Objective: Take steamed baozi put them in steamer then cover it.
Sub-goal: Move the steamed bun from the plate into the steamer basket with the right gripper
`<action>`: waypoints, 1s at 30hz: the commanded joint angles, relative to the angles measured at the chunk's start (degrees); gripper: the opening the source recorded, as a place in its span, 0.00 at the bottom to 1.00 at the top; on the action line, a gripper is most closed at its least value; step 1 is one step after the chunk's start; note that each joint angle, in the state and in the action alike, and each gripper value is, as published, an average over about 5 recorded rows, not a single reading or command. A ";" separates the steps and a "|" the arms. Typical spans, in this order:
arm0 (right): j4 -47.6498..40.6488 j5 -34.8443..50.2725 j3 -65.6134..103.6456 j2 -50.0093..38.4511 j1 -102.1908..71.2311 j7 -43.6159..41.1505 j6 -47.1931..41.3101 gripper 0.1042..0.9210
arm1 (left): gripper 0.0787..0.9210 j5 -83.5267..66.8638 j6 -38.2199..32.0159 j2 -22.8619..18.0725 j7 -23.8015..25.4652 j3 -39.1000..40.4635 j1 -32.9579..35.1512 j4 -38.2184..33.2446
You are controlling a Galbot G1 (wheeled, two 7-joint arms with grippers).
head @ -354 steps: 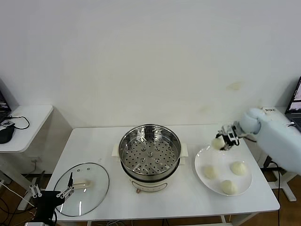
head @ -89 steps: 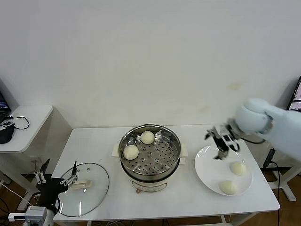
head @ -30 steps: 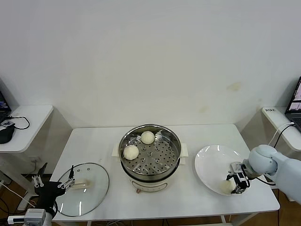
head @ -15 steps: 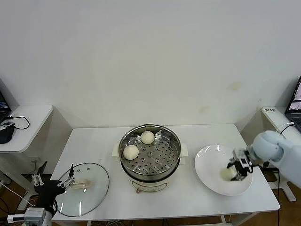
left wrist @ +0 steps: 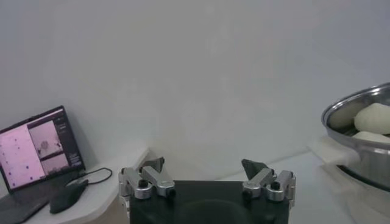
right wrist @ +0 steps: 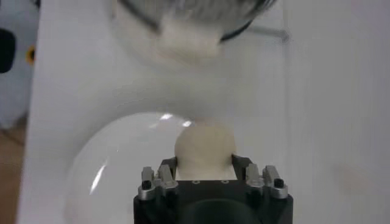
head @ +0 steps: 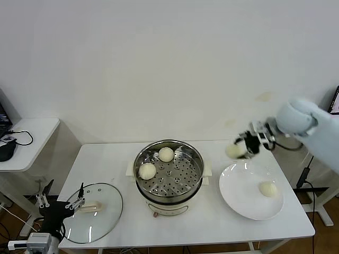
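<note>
Steel of the steamer (head: 168, 172) shows two steamed baozi already inside, one near the back wall (head: 166, 154) and one on its left side (head: 147, 170), so I count half the loading as done. My right gripper (head: 244, 146) is pinching a third bun (head: 233, 151) between its fingers; the right wrist view shows the bun (right wrist: 205, 146) squeezed just ahead of the gripper body, held in the air above the back-left rim of the white plate (head: 241, 203), between plate and steamer. The fourth bun (head: 268, 189) lies alone on the plate's right side. The cover (head: 93, 212) rests flat on the table (head: 212, 225) at the front left, well apart from the steamer, its cream handle (head: 89, 206) up. My left gripper (head: 59, 207) hangs high just beside the cover's left edge with its fingers spread wide and nothing between them; the left wrist view confirms the open fingers (left wrist: 152, 180) against the wall, with the steamer's rim (left wrist: 356, 112) off to one side. As I judge it, what is left is to drop this bun in, fetch the last one, and then lift the cover onto the steamer.
</note>
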 commanded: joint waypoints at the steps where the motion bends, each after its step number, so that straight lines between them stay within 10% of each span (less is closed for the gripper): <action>1: 4.29 8.28 -11.30 15.05 14.86 3.41 -0.71 0.59 | 0.88 -0.06 -0.06 0.03 -0.01 -0.13 0.13 0.22; 30: 0.40 -11.15 -24.18 31.86 3.49 9.30 22.66 0.59 | 0.88 -0.67 0.16 -0.94 -0.05 -2.81 0.86 -0.72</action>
